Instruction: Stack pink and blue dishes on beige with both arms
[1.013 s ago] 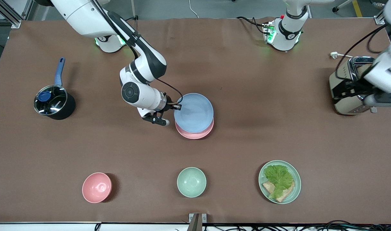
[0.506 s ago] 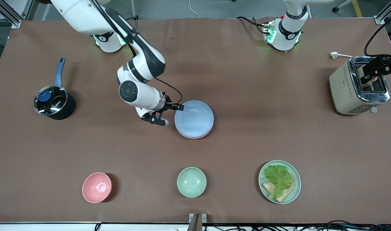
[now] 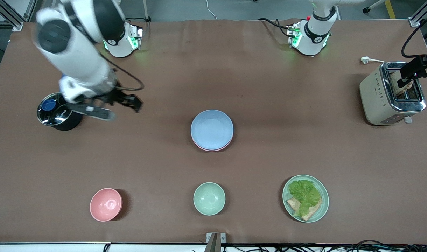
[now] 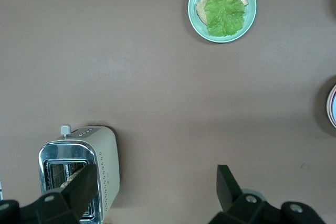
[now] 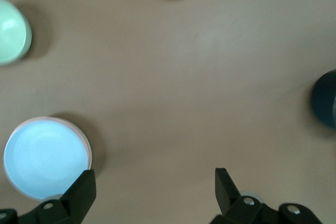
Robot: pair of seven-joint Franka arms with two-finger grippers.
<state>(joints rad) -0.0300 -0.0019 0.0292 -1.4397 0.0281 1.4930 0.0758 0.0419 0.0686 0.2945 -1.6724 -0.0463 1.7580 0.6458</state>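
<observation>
The light blue plate lies on the pale pink plate, of which only a thin rim shows, at the table's middle. No beige plate shows; whatever lies under the stack is hidden. My right gripper is open and empty, up in the air beside the pot, well away from the stack toward the right arm's end. In the right wrist view the blue plate lies off beside one of my fingers. My left gripper hangs open and empty over the toaster.
A black pot with a blue handle stands under the right arm. A pink bowl, a mint bowl and a green plate with lettuce and bread line the edge nearest the front camera. The toaster is at the left arm's end.
The blue plate came down onto the pink one. My right gripper let go of it and swung up and away toward the pot. The left gripper moved up and back over the toaster.
</observation>
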